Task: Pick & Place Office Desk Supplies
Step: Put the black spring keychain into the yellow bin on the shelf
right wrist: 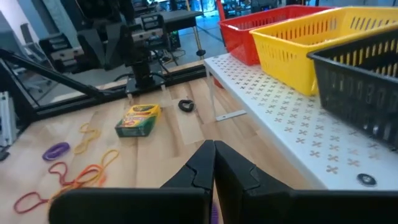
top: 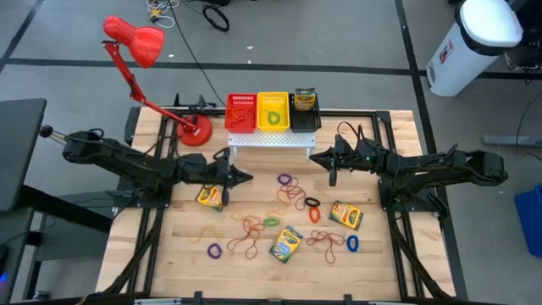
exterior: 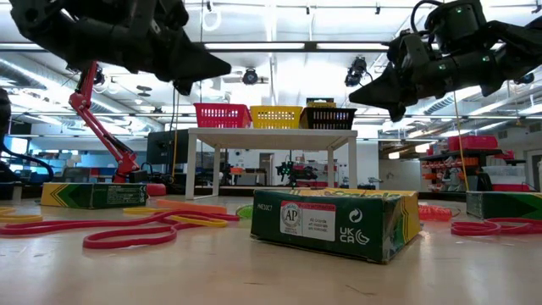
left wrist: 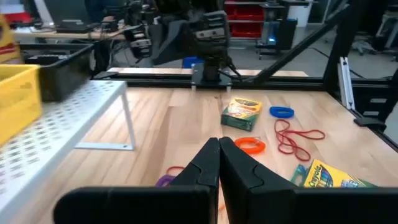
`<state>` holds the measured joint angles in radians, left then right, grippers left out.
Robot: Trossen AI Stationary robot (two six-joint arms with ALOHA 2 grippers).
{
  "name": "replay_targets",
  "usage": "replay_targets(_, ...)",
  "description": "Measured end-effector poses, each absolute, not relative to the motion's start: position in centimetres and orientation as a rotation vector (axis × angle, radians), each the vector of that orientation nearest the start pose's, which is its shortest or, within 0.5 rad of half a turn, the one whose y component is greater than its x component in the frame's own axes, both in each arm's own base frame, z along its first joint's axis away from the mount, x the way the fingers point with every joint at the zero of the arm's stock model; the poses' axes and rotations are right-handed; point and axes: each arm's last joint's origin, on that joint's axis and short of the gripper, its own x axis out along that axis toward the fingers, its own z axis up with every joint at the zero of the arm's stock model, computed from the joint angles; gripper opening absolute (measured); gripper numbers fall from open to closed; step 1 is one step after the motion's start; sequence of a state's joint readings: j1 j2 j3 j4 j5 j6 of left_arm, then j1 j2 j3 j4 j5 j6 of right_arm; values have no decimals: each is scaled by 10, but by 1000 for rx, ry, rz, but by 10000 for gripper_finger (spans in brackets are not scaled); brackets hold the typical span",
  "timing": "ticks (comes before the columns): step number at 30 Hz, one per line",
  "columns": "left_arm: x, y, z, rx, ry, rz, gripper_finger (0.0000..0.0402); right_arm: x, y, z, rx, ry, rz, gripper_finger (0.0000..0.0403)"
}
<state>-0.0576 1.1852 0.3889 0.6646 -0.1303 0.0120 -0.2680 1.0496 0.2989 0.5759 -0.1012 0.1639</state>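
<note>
- The white perforated rack stands at the far side of the table and serves as the landmark; it carries a red basket, a yellow basket and a black basket holding a crayon box.
- The left gripper hovers in front of the rack's left end, its fingers pressed together and holding nothing.
- The right gripper hovers just off the rack's right end, fingers likewise pressed together and empty.
- Three crayon boxes lie on the table in front of the rack: one to the front-left, one to the front-right, one farthest forward.
- Loose rubber bands lie scattered among the boxes in front of the rack.
- A red desk lamp stands just left of the rack.
</note>
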Motion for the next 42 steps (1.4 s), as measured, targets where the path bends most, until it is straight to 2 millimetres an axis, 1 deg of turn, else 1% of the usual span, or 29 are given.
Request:
replay_targets(5,243,-19,192,54,83,50,8,197,-50,192,208,161,-137,19)
replay_targets(10,250,-23,182,61,34,118,7,198,-49,193,205,158,-105,19)
replay_targets(13,243,-24,175,49,-23,142,7,197,-49,191,208,178,-106,19)
replay_targets(16,230,-22,170,23,-89,165,7,198,-49,189,207,222,-109,19)
replay_targets(20,215,-19,164,-18,-128,188,7,201,-50,192,219,305,-127,19)
replay_targets(23,211,-19,160,-11,-109,183,7,203,-45,192,207,392,-186,19)
replay_targets(26,211,-19,159,-8,-105,185,7,205,-36,193,180,470,-227,19)
replay_targets(31,211,-19,159,-7,-102,183,7,209,-18,204,148,568,-264,21)
replay_targets(34,211,-19,159,-5,-102,184,8,209,-8,210,148,612,-298,38)
replay_targets(37,211,-19,159,-5,-102,184,8,209,1,210,149,636,-319,72)
replay_targets(40,211,-19,159,-5,-102,184,8,210,8,203,167,688,-302,111)
replay_targets(42,211,-19,159,-5,-102,184,8,211,11,194,199,753,-284,133)
